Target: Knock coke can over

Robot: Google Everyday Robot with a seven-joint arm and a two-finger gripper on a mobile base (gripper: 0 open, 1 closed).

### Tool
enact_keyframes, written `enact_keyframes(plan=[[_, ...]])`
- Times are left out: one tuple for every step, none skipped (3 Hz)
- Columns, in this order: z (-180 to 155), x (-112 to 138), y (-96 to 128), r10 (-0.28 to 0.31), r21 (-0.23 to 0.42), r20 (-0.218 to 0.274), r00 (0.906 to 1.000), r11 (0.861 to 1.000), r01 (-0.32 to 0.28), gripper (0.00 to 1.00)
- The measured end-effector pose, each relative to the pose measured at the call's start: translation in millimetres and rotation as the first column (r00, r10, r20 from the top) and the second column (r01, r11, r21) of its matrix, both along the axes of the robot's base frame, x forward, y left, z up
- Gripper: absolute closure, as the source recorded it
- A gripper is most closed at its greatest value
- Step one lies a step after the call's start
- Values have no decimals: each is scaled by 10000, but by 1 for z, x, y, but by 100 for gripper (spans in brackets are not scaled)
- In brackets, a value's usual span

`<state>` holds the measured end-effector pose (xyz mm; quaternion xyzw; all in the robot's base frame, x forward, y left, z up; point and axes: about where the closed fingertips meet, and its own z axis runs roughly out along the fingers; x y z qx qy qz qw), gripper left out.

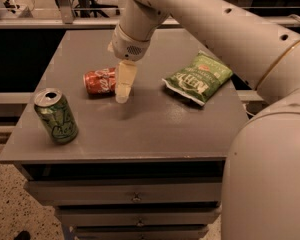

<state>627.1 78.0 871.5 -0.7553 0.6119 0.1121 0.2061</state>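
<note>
While the green can (56, 116) stands upright at the near left of the grey table (155, 129), the coke can (100, 81) lies on its side farther back. Just right of it, the gripper (122, 95) points down at the tabletop with nothing in its hold; how wide it stands cannot be told. A green chip bag (197, 78) lies at the right.

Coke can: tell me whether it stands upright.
No, the coke can lies on its side on the table, beside the gripper.
</note>
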Motion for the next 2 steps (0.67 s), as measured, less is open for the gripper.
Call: enact_keyframes(plan=[[8,11,-27,-939,895,-201,9954,9914,954,0],[28,28,-80,-2556,2660,-581,9650,9278,2617,0]])
